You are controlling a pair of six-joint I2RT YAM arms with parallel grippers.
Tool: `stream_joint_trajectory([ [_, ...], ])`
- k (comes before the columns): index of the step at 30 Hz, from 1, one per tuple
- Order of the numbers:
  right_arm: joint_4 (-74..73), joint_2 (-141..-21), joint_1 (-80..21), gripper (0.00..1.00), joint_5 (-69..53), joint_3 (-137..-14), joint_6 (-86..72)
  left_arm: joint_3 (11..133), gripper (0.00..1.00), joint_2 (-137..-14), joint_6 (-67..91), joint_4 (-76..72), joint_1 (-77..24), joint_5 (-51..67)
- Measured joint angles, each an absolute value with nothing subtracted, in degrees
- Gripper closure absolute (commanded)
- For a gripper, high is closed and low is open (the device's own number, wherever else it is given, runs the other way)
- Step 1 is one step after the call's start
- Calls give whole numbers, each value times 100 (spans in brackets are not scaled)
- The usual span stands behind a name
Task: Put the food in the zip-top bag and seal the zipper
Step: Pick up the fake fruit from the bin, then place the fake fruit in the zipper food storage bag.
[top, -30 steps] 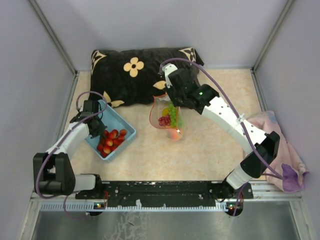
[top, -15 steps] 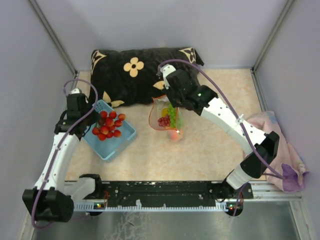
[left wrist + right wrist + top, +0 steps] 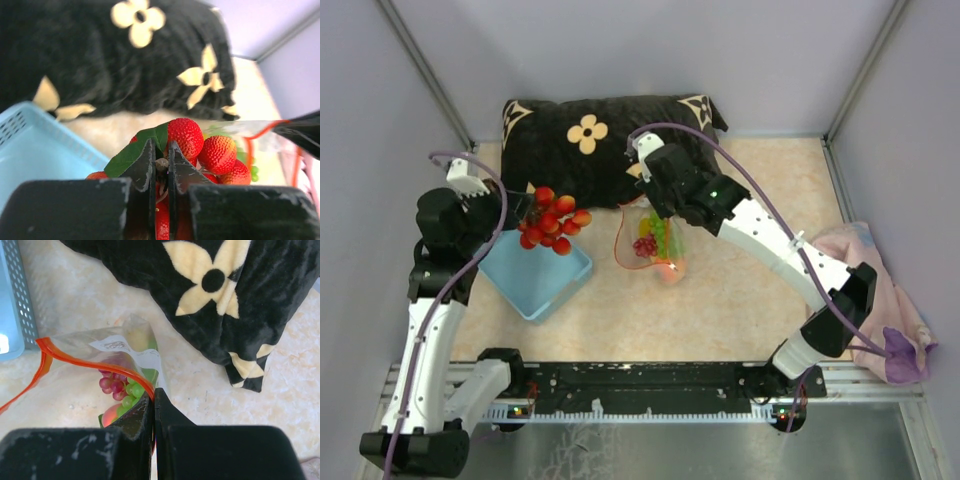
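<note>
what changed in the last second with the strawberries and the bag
The left gripper, shut on the strawberries, lifted the bunch out of the blue basket and carried it toward the zip-top bag. The right gripper stayed shut on the bag's rim, holding its mouth open. Basket, pillow and the bagged grapes stayed put.

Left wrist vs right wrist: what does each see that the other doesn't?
Left wrist only: the bunch of red toy strawberries with a green leaf, pinched in the left gripper. Right wrist only: purple toy grapes inside the clear zip-top bag, and the right gripper shut on its red-orange zipper strip. Both: that bag, the black flowered pillow, the light blue latticed basket.
</note>
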State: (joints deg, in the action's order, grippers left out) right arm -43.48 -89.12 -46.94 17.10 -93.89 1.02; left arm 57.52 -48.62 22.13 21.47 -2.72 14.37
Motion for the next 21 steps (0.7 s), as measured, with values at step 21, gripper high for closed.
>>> stream_joint_trajectory([
  [21, -4248, -9076, -4764, 100, 1481, -9561, -207, 4641, 100, -4335, 3795, -2687, -1278, 3983],
])
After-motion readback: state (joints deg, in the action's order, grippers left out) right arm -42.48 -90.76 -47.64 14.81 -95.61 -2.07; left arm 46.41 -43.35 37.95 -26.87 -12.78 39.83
